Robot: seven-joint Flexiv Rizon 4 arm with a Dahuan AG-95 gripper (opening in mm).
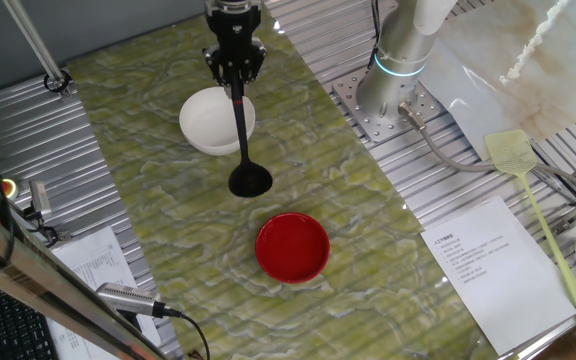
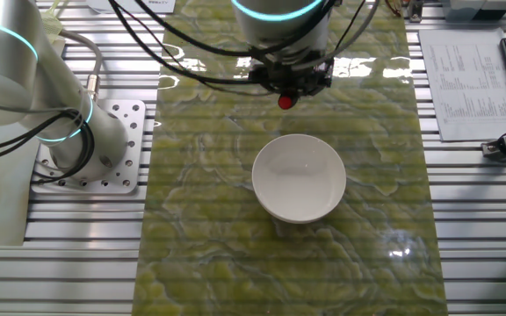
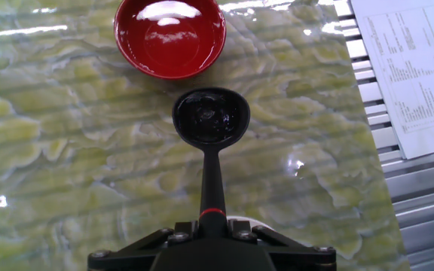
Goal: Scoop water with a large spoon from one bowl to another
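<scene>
Now, with the gripper (image 1: 236, 72) clamped on the ladle (image 1: 249, 178), keep its scoop level as you carry toward the white bowl (image 1: 211, 120).

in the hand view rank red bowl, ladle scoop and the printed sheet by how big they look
1. Printed sheet, cut off by the frame edge, so only part shows.
2. Red bowl, also cropped at the top.
3. Ladle scoop, smallest, although it appears nearer the camera than the bowl.
</scene>
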